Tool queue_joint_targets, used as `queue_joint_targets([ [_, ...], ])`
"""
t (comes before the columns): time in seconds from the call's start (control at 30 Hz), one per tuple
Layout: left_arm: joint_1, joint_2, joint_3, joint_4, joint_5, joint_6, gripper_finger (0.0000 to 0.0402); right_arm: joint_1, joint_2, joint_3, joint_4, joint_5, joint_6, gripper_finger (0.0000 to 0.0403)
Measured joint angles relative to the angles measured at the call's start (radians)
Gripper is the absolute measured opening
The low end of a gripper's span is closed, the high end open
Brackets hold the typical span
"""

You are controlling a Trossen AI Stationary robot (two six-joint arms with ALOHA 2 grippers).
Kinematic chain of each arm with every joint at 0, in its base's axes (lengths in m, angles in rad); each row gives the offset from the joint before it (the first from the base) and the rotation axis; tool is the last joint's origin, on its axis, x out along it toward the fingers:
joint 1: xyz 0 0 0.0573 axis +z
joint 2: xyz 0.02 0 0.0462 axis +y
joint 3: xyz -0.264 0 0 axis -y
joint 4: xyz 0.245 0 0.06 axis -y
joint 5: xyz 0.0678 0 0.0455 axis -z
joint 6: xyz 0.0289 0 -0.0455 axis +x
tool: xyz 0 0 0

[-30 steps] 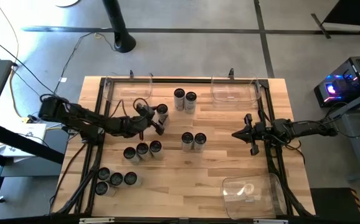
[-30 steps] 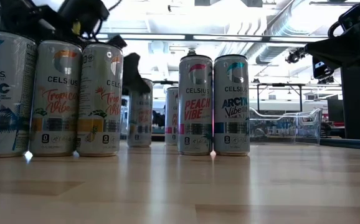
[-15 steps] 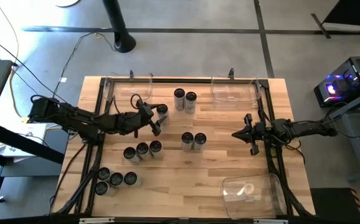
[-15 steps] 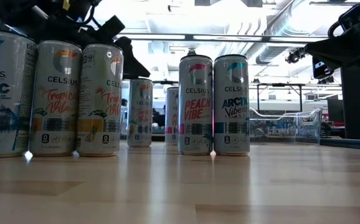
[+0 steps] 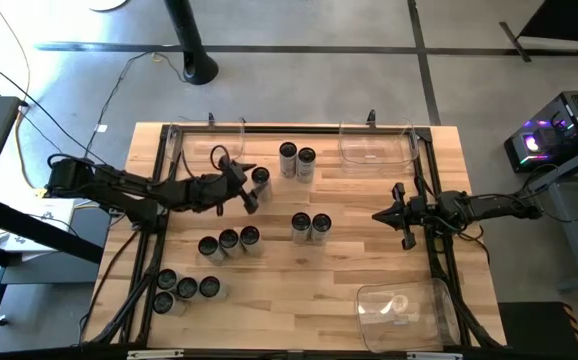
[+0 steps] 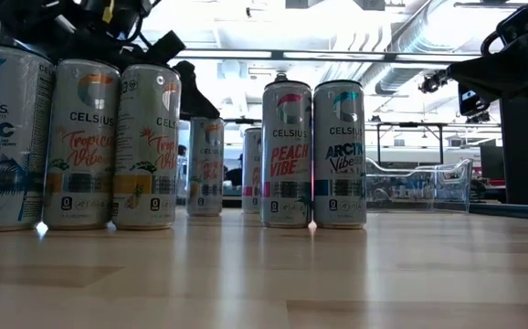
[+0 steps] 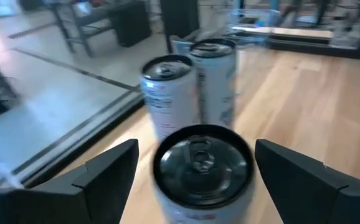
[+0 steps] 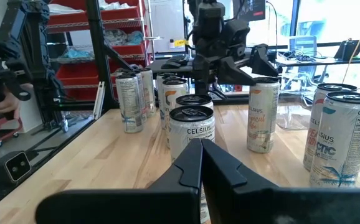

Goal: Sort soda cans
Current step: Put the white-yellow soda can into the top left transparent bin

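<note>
The soda cans read "CELSIUS", with "PEACH VIBE", "ARCTIC Vibe", "Tropical Vibe".

The left gripper has its fingers spread, a soda can standing between them. Two more cans block the way just beyond; bare tabletop lies open beside them.

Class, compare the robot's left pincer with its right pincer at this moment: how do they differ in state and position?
The left pincer is open, fingers straddling a soda can near the far-left bin; the right pincer is shut, holding nothing. The left reaches over the table among cans; the right waits at the table's right side. Both are dark and two-fingered.
</note>
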Motion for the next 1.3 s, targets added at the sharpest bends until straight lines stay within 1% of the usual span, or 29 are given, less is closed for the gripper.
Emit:
queue_joint_targets([
  [0.07, 0.014, 0.0, 0.0, -0.003, 0.046, -0.019, 0.0317, 0.0, 0.0, 0.0, 0.0, 0.0, 0.0, 0.0],
  [0.13, 0.025, 0.0, 0.0, -0.017, 0.062, -0.05, 0.0317, 0.0, 0.0, 0.0, 0.0, 0.0, 0.0, 0.0],
  [0.4, 0.046, 0.0, 0.0, -0.034, 0.058, -0.073, 0.0317, 0.0, 0.0, 0.0, 0.0, 0.0, 0.0, 0.0],
  [1.1, 0.048, 0.003, 0.0, -0.042, 0.058, -0.099, 0.0312, 0.0, 0.0, 0.0, 0.0, 0.0, 0.0, 0.0],
  [1.2, 0.048, 0.003, 0.0, -0.045, 0.058, -0.099, 0.0304, 0.0, 0.0, 0.0, 0.0, 0.0, 0.0, 0.0],
  [1.3, 0.048, 0.003, 0.0, -0.045, 0.057, -0.099, 0.0281, 0.0, 0.0, 0.0, 0.0, 0.0, 0.0, 0.0],
])
